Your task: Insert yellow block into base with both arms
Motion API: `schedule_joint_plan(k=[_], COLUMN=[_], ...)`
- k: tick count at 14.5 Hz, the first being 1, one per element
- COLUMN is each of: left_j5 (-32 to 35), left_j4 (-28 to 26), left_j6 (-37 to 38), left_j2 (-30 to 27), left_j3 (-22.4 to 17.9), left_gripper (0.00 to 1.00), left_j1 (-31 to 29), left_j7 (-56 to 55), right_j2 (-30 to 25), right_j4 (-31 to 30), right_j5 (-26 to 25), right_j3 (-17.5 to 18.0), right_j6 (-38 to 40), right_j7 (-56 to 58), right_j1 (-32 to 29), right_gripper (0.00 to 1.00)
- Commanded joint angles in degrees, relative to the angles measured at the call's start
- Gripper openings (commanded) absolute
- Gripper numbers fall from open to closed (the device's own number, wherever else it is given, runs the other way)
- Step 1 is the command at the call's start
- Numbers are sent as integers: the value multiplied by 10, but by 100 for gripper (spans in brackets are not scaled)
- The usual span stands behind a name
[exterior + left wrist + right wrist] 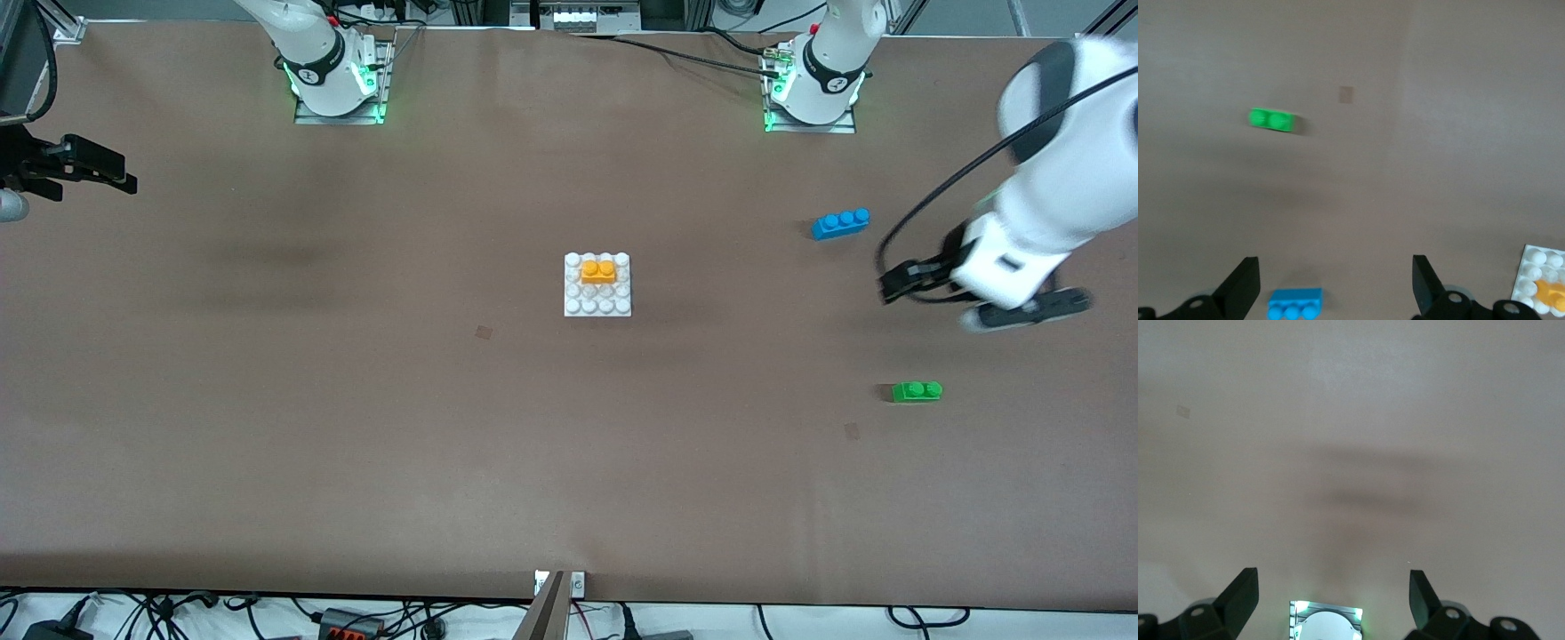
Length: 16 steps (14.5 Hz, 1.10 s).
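Observation:
The yellow block (598, 270) sits on the white base (597, 305) at the middle of the table, on the stud rows farther from the front camera. Both also show at the edge of the left wrist view, the base (1536, 270) with the yellow block (1551, 293) on it. My left gripper (892, 289) is open and empty, up over the table toward the left arm's end, apart from the base. In its wrist view its jaws (1336, 287) stand wide apart. My right gripper (120, 178) is open and empty, over the right arm's end of the table; its wrist view (1333, 600) shows bare table.
A blue three-stud brick (840, 223) lies near the left arm's base and shows in the left wrist view (1295, 303). A green two-stud brick (917, 391) lies nearer the front camera and shows there too (1271, 121). The right arm's lit base (1327, 623) shows in the right wrist view.

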<state>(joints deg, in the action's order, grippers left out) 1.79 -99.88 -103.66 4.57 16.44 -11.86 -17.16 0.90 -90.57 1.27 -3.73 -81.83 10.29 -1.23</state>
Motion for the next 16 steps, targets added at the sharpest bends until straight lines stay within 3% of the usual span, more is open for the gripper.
schedule_joint_plan(k=[1, 12, 16], left_j5=[-11, -34, -34], left_j4=[54, 89, 90], left_j6=[78, 140, 159], left_j2=[-16, -12, -15], left_j3=[-5, 5, -36], left_gripper=[100, 100, 100], left_j1=[10, 18, 60], left_j7=[12, 12, 68], right_j2=[-2, -3, -2], right_j4=[2, 2, 2], right_j5=[0, -1, -1], right_j3=[1, 1, 1], right_j6=[6, 6, 6], right_j7=[-3, -3, -4], right_j1=[-1, -1, -1], right_gripper=[100, 100, 100])
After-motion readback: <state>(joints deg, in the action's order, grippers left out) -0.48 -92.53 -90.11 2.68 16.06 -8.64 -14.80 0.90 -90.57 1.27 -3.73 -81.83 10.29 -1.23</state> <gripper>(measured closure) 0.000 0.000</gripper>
